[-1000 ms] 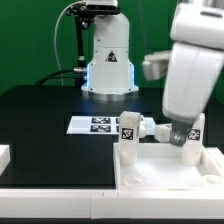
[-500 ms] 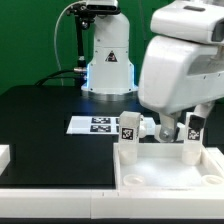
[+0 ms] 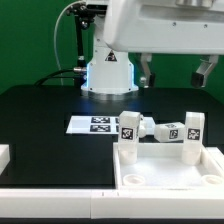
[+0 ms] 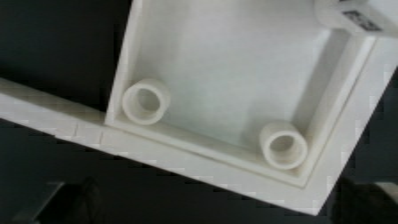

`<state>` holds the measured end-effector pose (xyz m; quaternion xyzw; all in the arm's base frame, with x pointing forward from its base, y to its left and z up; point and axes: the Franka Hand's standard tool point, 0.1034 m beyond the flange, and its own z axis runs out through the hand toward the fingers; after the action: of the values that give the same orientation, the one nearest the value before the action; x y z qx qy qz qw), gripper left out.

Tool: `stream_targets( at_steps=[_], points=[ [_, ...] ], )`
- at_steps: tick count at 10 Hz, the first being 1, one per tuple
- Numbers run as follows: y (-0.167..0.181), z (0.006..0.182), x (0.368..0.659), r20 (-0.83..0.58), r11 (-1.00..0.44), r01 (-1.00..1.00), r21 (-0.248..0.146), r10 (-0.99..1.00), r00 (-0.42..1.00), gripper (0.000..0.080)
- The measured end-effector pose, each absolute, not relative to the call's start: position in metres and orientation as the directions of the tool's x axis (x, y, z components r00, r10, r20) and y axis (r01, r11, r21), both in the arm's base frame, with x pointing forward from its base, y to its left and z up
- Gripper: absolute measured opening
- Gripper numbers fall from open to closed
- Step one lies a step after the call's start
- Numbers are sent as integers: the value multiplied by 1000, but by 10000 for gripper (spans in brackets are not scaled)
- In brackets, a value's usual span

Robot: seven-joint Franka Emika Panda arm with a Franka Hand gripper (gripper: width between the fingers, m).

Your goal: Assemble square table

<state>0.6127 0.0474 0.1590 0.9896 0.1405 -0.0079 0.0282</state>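
Now, along the rear rim of the square tabletop at the front stand one upright leg, a lying leg and a second upright leg; if loosely seated, either upright could tip. The gripper, down at the second upright leg a moment ago, hangs high, spread and empty

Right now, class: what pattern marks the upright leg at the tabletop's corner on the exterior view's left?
A black-and-white square tag; exterior view shows it best.

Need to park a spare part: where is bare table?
Bare black table lies on the exterior view's left of the marker board and behind it toward the robot base. Crowded: legs along the far rim of the square top.
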Motion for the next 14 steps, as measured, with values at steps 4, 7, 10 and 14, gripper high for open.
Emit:
stream_targets(
  at_steps=[4, 7, 10, 14],
  points=[
    [55, 159, 571, -32, -987, 154, 41, 152, 988, 648],
    [57, 153, 545, -48, -996, 85, 10, 84, 995, 648],
    [58, 151, 542, -44, -999, 43, 11, 42, 998, 648],
    [73, 133, 487, -31, -969, -245, -25, -244, 969, 648]
  ],
)
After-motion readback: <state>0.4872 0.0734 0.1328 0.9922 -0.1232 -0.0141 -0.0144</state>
